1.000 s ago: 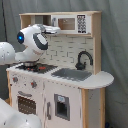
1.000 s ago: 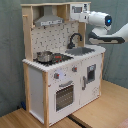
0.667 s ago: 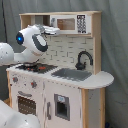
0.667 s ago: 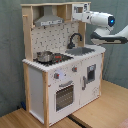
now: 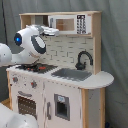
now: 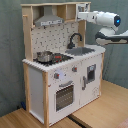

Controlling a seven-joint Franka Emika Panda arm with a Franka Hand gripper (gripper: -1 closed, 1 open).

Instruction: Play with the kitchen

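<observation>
The kitchen point(image 5: 60, 95) point(image 6: 45, 85) is a white and light-wood toy unit with a black faucet point(image 5: 84, 59) point(image 6: 75, 39), a grey sink point(image 5: 72, 74) point(image 6: 82, 51) and an oven door point(image 5: 25, 106) point(image 6: 64, 95). A small metal pot point(image 6: 44, 56) stands on the stove point(image 5: 37, 66). In both exterior views my gripper point(image 5: 51, 31) point(image 6: 82, 15) is raised to the height of the upper shelf. It sits right by the microwave cabinet point(image 5: 70, 24), close to its front. Whether it touches the cabinet does not show.
The grey hood point(image 6: 47, 21) hangs over the stove. My white arm point(image 5: 30, 42) point(image 6: 107, 22) reaches in above the counter. A wooden floor or table surface point(image 6: 100, 107) lies in front of the kitchen, and a grey curtain point(image 5: 117, 45) hangs behind it.
The gripper has edged a little closer to the upper cabinet; the kitchen's parts have not moved.
</observation>
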